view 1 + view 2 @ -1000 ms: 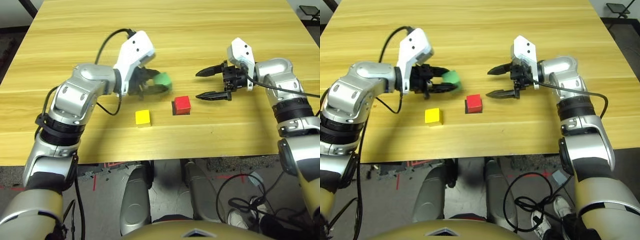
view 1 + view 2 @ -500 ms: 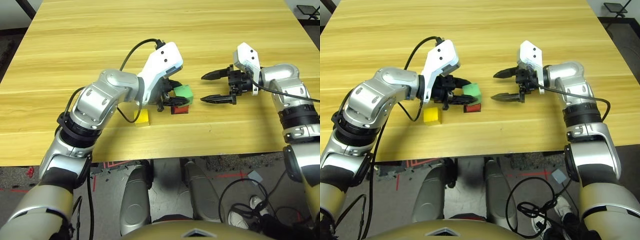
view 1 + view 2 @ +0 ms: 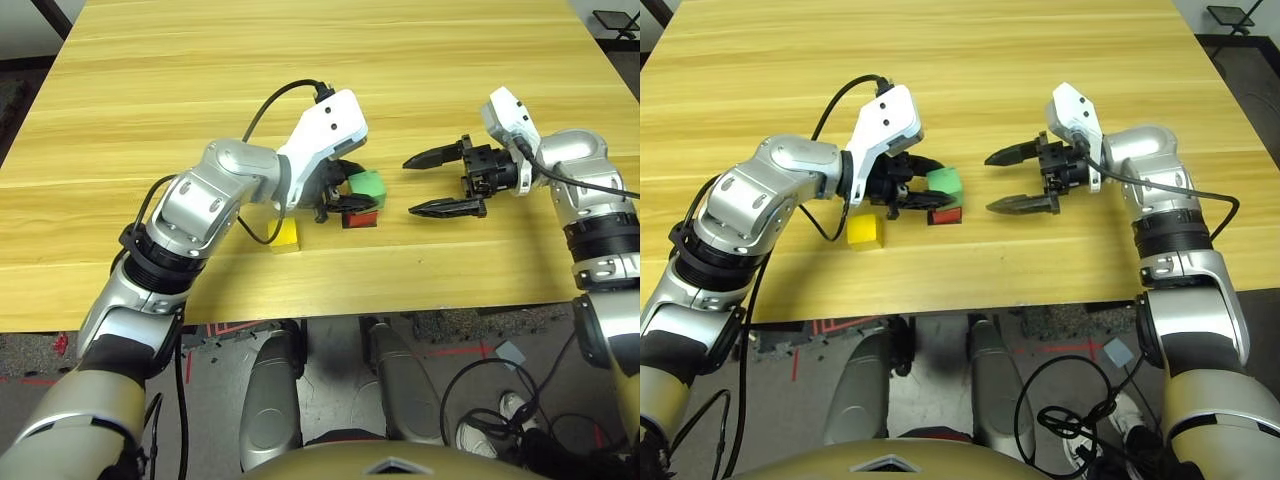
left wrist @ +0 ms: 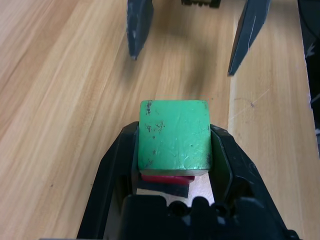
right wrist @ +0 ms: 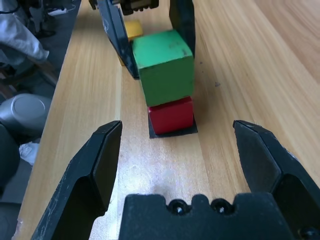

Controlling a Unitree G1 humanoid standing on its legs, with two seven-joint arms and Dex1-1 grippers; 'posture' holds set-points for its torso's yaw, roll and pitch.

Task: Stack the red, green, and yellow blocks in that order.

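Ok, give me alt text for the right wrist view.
A matte green cube sits on a red cube, held between the left gripper's black fingers. The right gripper is open in front, over a wooden table.

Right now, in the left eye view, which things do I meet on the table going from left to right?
yellow block → left gripper holding the green block on the red block → right gripper, open.
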